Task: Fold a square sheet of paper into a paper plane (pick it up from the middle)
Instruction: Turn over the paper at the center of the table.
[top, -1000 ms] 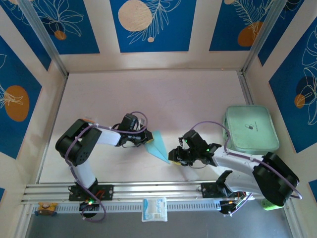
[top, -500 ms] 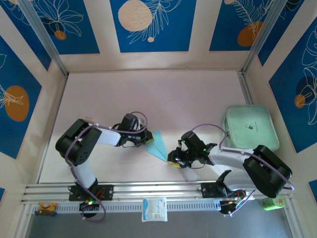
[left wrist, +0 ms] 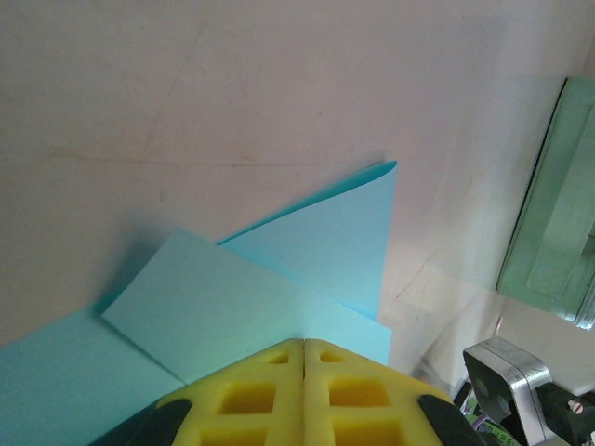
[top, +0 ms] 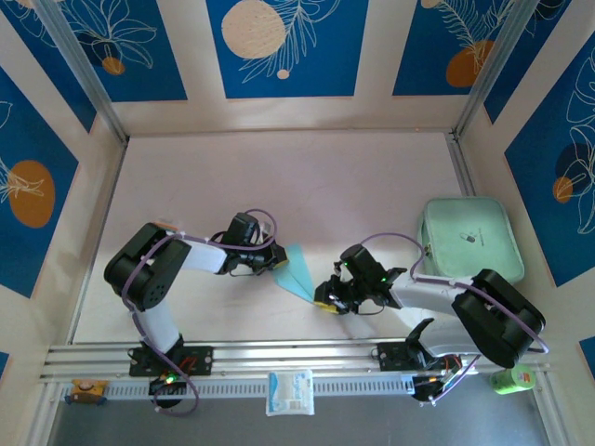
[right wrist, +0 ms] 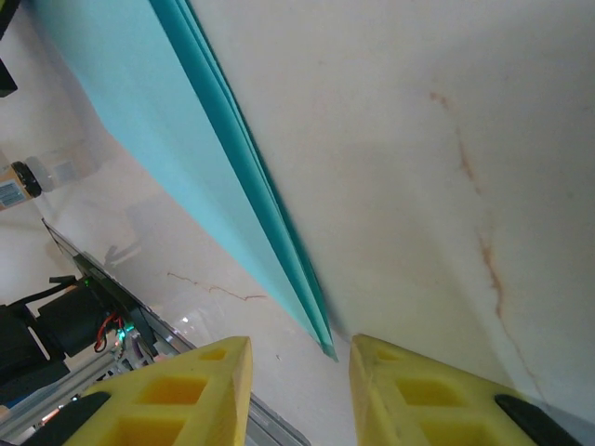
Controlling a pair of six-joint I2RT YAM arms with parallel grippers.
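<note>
The light blue paper (top: 299,271) lies on the table between the arms, folded into a slim pointed dart: the paper plane. My left gripper (top: 277,263) is shut, and its yellow fingertips (left wrist: 279,358) rest on top of the paper's (left wrist: 242,297) folded layers, with one flap standing up behind them. My right gripper (top: 325,299) is open at the near pointed end. In the right wrist view the layered tip of the paper (right wrist: 321,336) lies between the two yellow fingers (right wrist: 214,372), closer to the right one, and touches neither.
A mint-green tray (top: 469,240) sits at the right of the table, and its edge (left wrist: 548,214) also shows in the left wrist view. A small white packet (top: 290,391) lies below the metal rail (top: 279,358) at the near edge.
My right gripper has slid a little left toward the paper's tip, and its jaws have narrowed slightly. The left gripper and the paper have stayed put.
</note>
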